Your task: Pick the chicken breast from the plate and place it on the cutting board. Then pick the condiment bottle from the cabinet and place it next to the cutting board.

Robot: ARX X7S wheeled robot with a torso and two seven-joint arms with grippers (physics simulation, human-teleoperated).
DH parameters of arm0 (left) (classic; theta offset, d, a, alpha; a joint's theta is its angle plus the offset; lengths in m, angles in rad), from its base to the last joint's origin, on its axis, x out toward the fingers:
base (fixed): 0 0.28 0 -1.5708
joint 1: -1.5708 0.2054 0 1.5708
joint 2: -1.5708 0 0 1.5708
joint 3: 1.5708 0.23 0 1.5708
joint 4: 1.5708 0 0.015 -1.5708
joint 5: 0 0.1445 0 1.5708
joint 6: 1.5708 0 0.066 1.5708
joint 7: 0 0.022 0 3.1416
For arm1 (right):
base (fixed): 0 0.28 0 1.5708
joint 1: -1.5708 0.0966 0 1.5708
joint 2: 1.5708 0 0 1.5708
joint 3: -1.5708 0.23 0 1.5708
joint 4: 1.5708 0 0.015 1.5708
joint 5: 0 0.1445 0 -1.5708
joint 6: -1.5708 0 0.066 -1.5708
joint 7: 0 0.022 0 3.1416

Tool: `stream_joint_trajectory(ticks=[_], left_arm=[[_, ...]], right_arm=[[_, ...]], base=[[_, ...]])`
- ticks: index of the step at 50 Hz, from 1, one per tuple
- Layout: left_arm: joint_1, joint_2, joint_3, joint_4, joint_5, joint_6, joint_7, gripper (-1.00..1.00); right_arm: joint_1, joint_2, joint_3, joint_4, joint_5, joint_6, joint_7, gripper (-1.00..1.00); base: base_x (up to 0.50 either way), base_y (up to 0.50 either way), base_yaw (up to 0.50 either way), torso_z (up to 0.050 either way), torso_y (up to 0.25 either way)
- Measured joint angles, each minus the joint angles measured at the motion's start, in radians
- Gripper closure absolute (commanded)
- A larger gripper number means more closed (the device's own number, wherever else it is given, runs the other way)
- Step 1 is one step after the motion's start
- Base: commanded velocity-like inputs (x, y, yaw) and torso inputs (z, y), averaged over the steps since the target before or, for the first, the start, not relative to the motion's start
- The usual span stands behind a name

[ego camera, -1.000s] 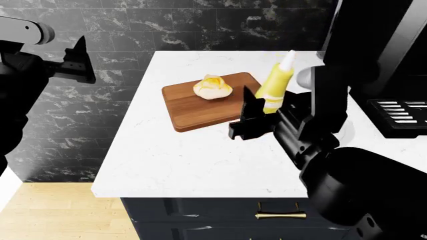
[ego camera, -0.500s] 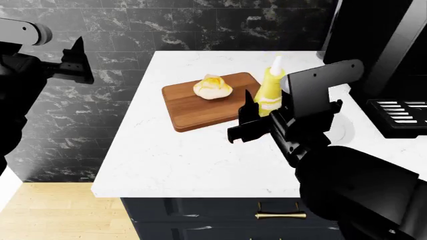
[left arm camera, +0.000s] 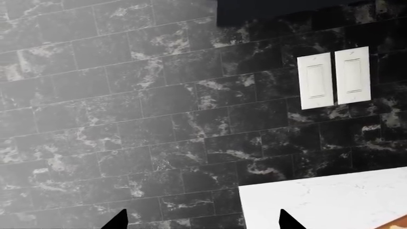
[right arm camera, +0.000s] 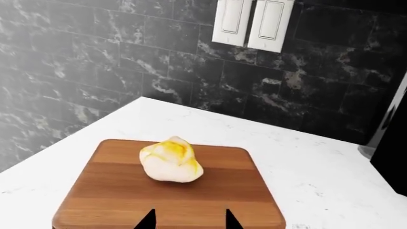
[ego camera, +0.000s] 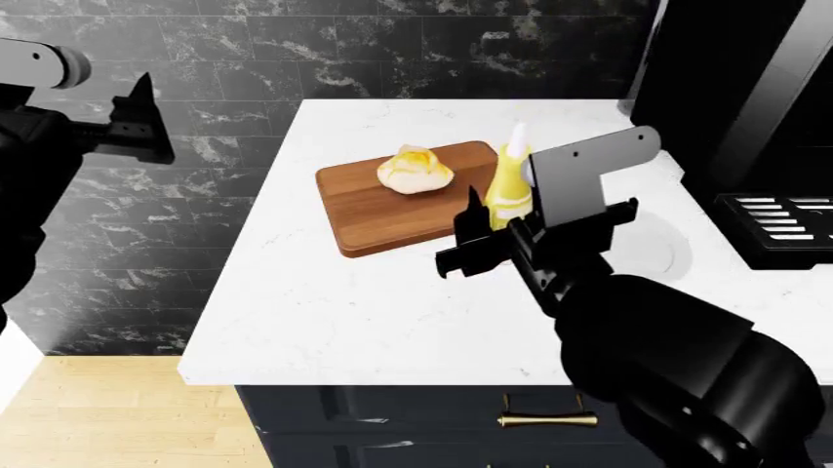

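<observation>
Chicken breast (ego camera: 416, 169) sits on the cutting board (ego camera: 390, 207), on the half nearer the wall. In the right wrist view the chicken breast (right arm camera: 170, 160) is a pale lump with a shiny yellow top, and the cutting board (right arm camera: 127, 200) shows brown stripes of wood. The board lies flat on the white counter (ego camera: 326, 302).

The condiment bottle (ego camera: 509, 185) is held in the air by the right gripper, near the right edge of the board. The right gripper (ego camera: 475, 239) is in front of it and hides its lower part. A bit of the plate (ego camera: 661, 249) peeks out behind the right arm.

The left gripper (ego camera: 140, 122) is up in the air, far to the left, off the counter. In the left wrist view its two fingertips (left arm camera: 121, 220) are wide apart with nothing between them
</observation>
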Motion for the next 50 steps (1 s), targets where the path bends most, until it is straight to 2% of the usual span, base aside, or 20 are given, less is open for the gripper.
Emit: stream_joint_trajectory(ticks=[50], left_arm=[[0.008, -0.009, 0.0, -0.026, 0.007, 0.019, -0.002, -1.0]], right_arm=[[-0.045, -0.043, -0.092, 0.234, -0.114, -0.226, -0.099, 1.0]], base=[[0.0, 0.0, 0.0, 0.0, 0.0]])
